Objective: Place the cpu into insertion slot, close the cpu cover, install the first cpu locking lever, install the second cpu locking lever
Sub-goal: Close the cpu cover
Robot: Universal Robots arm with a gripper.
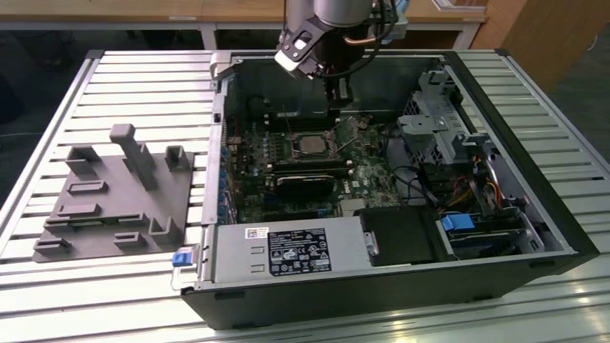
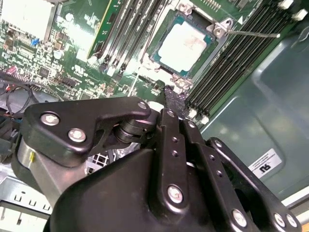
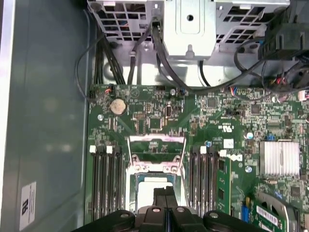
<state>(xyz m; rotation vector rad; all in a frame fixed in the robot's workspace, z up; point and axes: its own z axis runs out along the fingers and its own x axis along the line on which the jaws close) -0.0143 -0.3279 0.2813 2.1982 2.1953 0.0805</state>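
Cpu [image 2: 186, 43]: lay flat in the insertion slot [image 3: 153, 168] of the green board [image 3: 145, 104], between two banks of memory slots [image 3: 107, 179] inside the computer case [image 1: 333, 300]. Cpu cover [image 3: 155, 139]: stood tipped open off the slot, toward the board's edge by the metal cage [image 3: 188, 29]. Jaws: hung pressed together, grasping nothing, over one edge of the slot. Thin wire lever [image 2: 251, 34]: stuck out over memory slots.

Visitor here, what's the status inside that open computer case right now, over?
Gripper shut, empty, poised close over the pale silvery square cpu. Cpu seated in silver-rimmed insertion slot. Thin silvery frame cpu cover raised open. Nothing blocking.
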